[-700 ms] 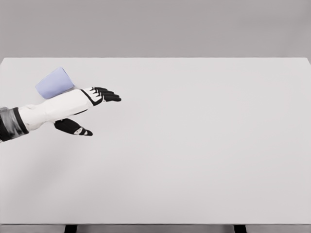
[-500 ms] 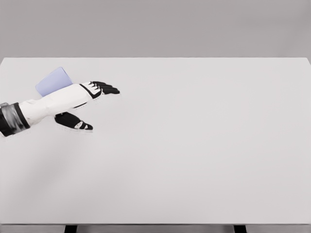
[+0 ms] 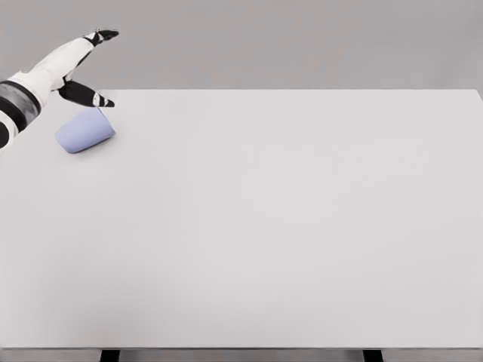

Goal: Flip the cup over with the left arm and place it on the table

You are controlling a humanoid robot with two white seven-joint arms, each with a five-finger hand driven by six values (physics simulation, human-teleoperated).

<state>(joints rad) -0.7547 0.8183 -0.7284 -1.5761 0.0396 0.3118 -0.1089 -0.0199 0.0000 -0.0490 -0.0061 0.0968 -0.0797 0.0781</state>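
A pale blue cup point(image 3: 85, 132) lies on its side on the white table point(image 3: 287, 226), near the far left corner. My left hand point(image 3: 102, 66) is raised above and just behind the cup, with the black fingers point(image 3: 104, 34) stretched out and the thumb point(image 3: 89, 96) spread apart below them. The hand is open and holds nothing. The thumb tip hangs right over the cup's upper end; whether it touches is unclear. The right arm is out of view.
The table's far edge point(image 3: 302, 90) runs just behind the cup, and its left edge is close to the cup. Two dark table legs point(image 3: 110, 355) show at the bottom edge.
My left arm has swung up and back, from low in front of the cup to above and behind it. The cup has not moved and now shows fully.
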